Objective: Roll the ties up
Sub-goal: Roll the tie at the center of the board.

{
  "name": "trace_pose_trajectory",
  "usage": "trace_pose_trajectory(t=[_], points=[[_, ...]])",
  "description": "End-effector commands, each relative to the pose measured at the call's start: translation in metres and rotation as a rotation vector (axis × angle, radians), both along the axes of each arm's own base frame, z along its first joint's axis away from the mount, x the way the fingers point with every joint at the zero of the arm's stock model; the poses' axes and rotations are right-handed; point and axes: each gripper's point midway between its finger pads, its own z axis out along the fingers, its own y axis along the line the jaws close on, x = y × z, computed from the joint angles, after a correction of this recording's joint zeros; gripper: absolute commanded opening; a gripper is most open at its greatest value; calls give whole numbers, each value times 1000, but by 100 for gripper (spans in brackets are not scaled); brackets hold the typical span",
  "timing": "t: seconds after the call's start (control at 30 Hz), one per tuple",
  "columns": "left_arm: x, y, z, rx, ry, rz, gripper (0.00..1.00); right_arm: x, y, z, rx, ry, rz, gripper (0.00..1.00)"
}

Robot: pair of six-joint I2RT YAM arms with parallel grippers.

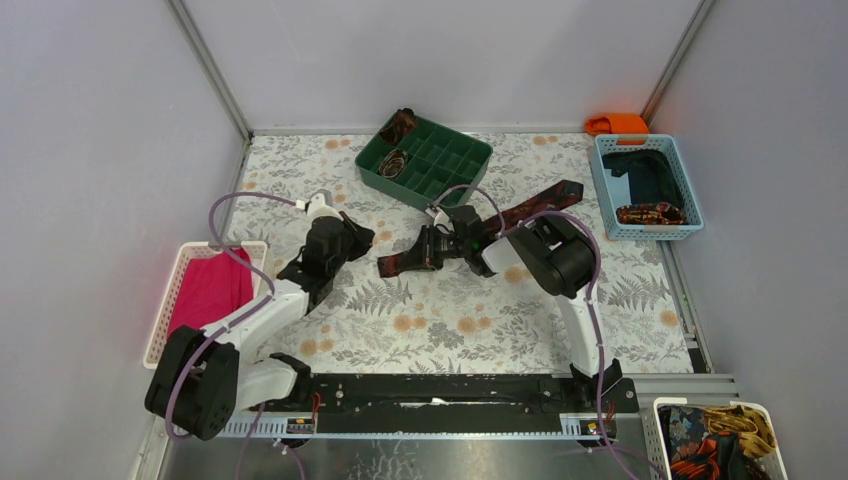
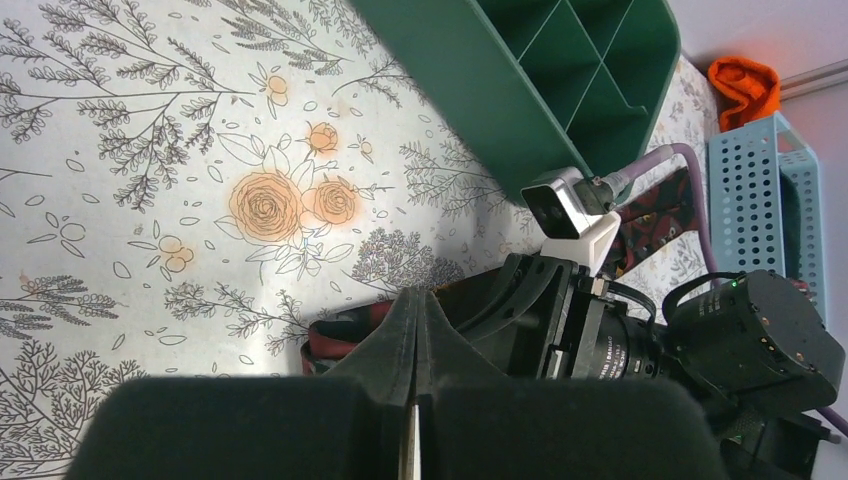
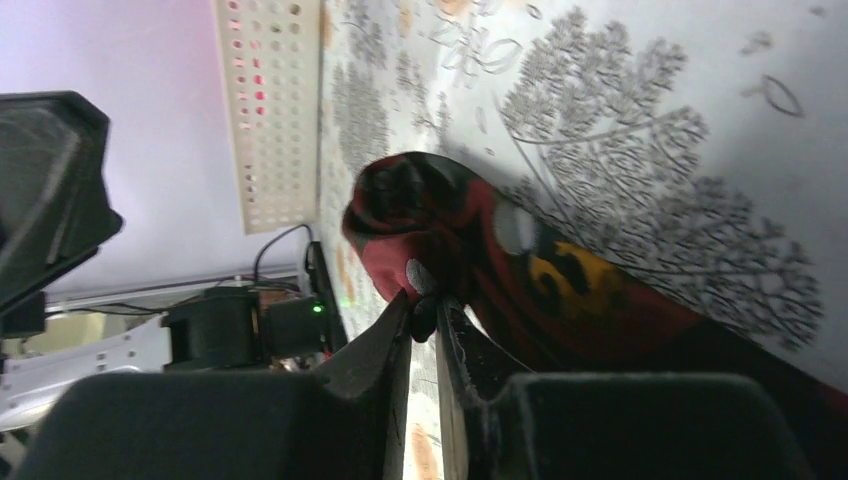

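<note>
Maroon-brown patterned necktie (image 1: pixel 545 200) lies flat; my right gripper (image 1: pixel 425 250) reaches left, pinching its end. My left gripper (image 1: pixel 357 239) hovers nearby, closed and empty. Green compartmented tray (image 1: pixel 452 160) holds two coiled ties (image 1: pixel 392 163).

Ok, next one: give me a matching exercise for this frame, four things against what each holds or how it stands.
Things:
1. left gripper
2. right gripper
3. green tray
4. white basket

States:
a. holds a pink cloth
b. shut on the tie
c. shut, empty
d. holds two coiled ties

Pairs: 1-c, 2-b, 3-d, 4-a.
</note>
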Motion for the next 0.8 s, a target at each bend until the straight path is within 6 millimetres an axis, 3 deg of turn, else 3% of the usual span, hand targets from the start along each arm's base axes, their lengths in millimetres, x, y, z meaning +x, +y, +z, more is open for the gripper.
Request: trace_pose_trajectory(t=[0.0, 0.23, 0.43, 0.77], points=[[12, -10, 15, -5, -64, -25, 0, 5, -15, -9, -123, -73, -33, 20], [16, -17, 8, 4, -51, -49, 0, 11, -24, -15, -214, -104, -60, 24], [23, -23, -8, 23, -13, -70, 0, 15, -32, -20, -296, -117, -74, 37], [55, -18, -39, 157, 61, -59, 0, 18, -37, 0, -335, -156, -88, 40]])
